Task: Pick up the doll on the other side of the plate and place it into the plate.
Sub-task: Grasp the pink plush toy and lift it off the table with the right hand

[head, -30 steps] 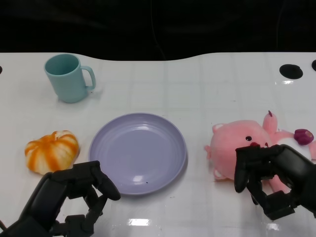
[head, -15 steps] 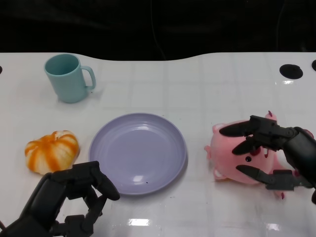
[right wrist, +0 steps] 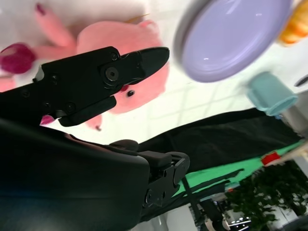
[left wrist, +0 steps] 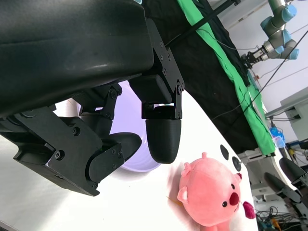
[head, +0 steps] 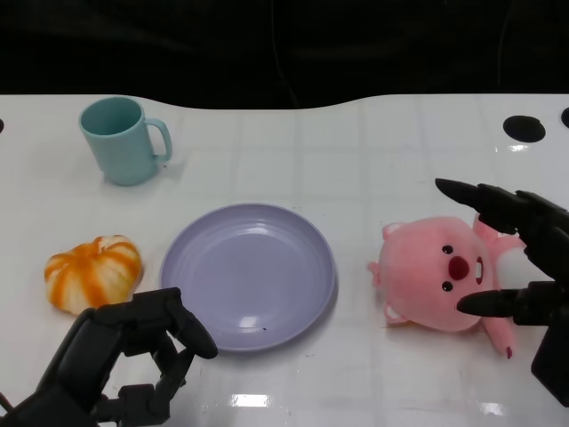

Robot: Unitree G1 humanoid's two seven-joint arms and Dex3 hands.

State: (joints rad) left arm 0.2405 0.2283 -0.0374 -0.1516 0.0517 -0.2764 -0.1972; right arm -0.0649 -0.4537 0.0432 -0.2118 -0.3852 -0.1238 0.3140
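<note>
doll (head: 440, 277): pink plush, lies on the white table (head: 356, 151) to the right of the plate, face up toward the head camera, just beside the plate's rim but not touching it; not in the plate.
plate (head: 249, 274): lavender, round, mid-table, nothing in it.
right hand (head: 520, 267): released, fingers spread wide; one finger reaches above the doll's far side, another points at its near side; no clear contact with the plush, holds nothing.
left hand (head: 129, 356): clenched, fingers curled in on nothing, low at the near-left edge, just in front of the plate's near-left rim.
pumpkin (head: 93, 271): orange and white, left of the plate, apart from it.
mug (head: 123, 140): teal, upright, far left, handle to the right.
wrist views: doll (left wrist: 211, 192) and plate (right wrist: 231, 36) both visible, doll outside the plate.
</note>
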